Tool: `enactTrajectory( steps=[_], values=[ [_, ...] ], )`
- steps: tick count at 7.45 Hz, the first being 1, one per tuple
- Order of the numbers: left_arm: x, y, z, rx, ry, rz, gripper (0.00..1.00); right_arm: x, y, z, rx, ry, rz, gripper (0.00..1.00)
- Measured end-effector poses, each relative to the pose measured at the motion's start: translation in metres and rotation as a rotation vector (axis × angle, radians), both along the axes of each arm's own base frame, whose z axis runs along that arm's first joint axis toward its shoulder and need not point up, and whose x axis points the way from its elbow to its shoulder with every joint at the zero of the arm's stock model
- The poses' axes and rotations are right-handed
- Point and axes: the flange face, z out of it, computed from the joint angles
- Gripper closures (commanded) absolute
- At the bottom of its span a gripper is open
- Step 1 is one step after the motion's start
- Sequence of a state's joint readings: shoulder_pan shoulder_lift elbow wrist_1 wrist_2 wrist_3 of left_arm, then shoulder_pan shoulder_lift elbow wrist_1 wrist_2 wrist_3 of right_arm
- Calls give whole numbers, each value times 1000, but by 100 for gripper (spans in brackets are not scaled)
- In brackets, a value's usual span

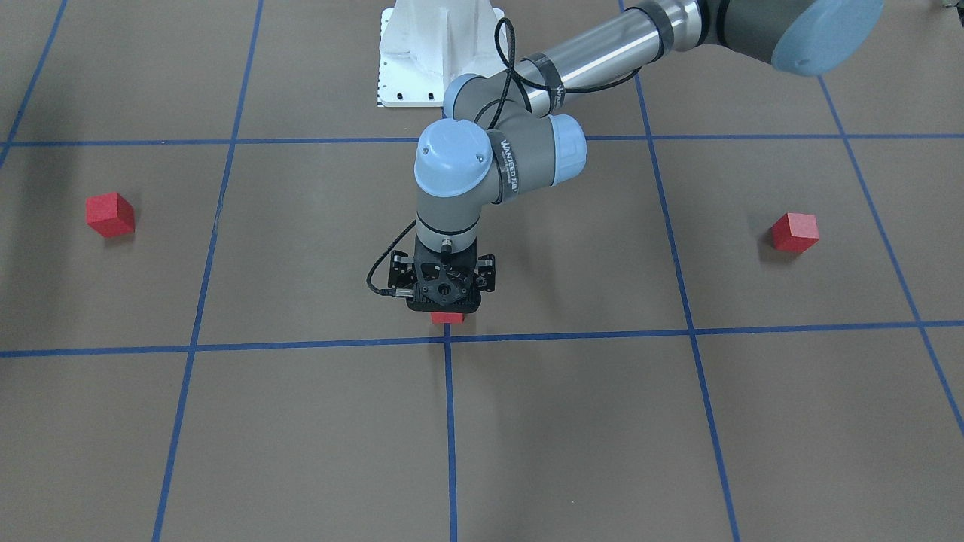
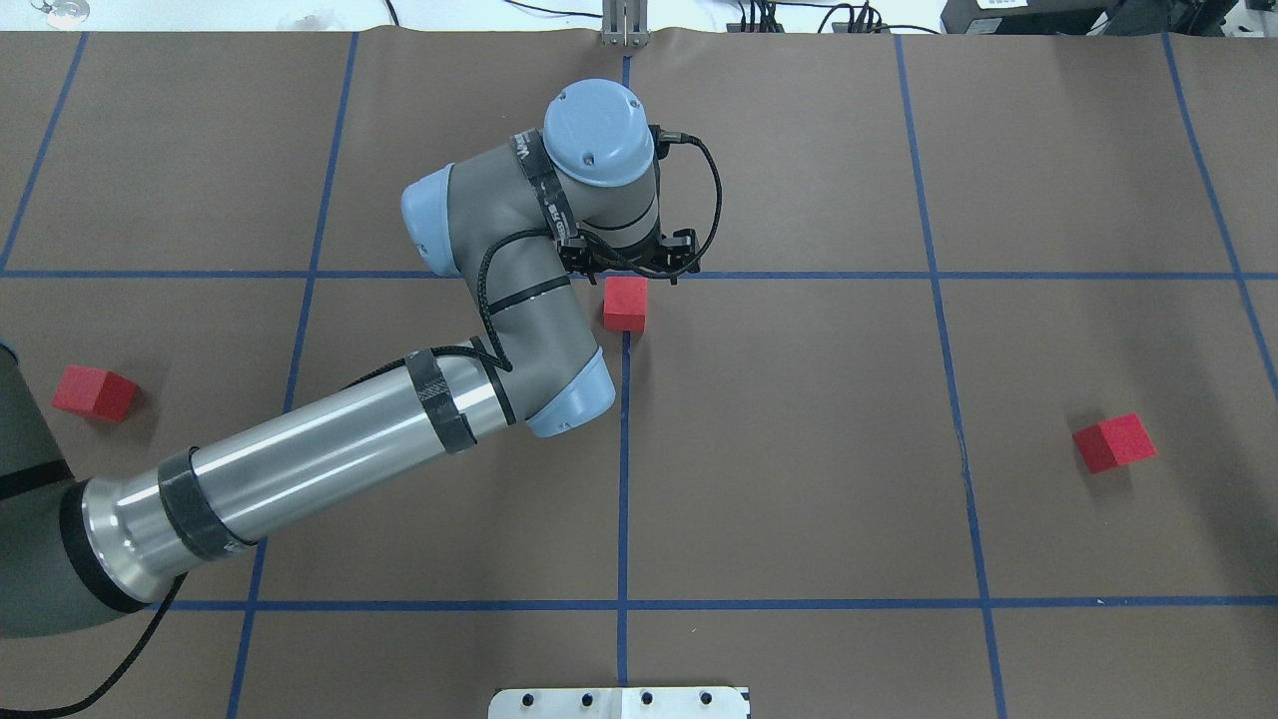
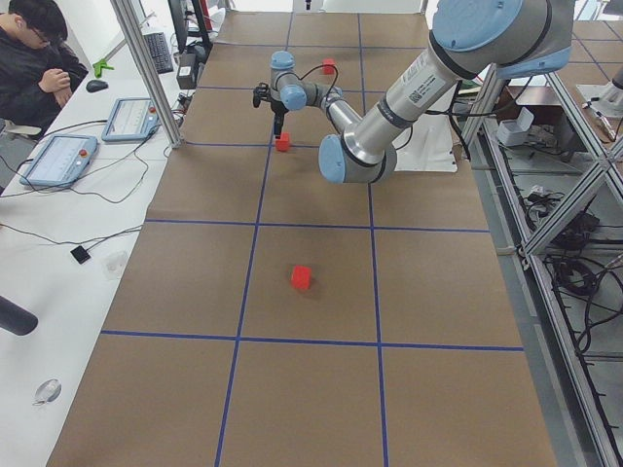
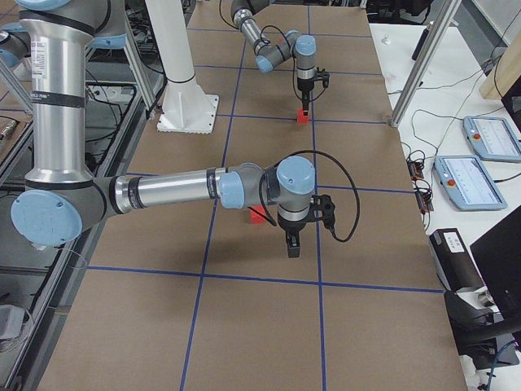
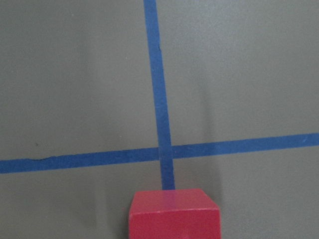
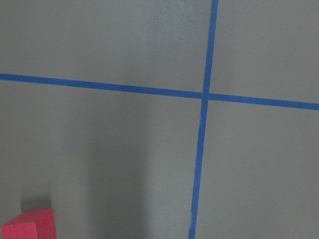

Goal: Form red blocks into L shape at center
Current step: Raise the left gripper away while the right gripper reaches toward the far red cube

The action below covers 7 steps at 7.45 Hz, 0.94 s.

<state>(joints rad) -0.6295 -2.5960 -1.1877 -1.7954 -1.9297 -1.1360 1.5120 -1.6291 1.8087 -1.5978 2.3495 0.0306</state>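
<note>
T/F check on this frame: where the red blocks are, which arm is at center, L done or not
1. A red block sits on a tape line right beside the center crossing. True.
2. The right end effector is above that block. False: it is the left end effector.
3. The left-side block and right-side block both lie far from the center. True.
4. The L shape is complete. False: only one block is at the center, touching no other.
</note>
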Motion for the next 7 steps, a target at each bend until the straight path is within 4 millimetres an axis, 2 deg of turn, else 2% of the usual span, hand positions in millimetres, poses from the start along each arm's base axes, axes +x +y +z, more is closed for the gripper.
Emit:
enactTrajectory(
  steps=[2,3,4,5,7],
  values=[
    [-75,-19,-7,-50,29,-26,1,-5,-7,-21,46,-15,-7,0],
    [-117,-20,5,-61,30,-52,1,-12,-6,-28,54,-41,-3,0],
    [-159,-15,29,-63,31,-80,1,-29,-8,-36,50,-61,6,0],
    [-192,-10,51,-66,28,-106,1,-51,-10,-43,65,-67,7,0],
    [-231,-3,77,-69,25,-141,1,-107,-4,-46,104,-63,-56,4]
  ],
)
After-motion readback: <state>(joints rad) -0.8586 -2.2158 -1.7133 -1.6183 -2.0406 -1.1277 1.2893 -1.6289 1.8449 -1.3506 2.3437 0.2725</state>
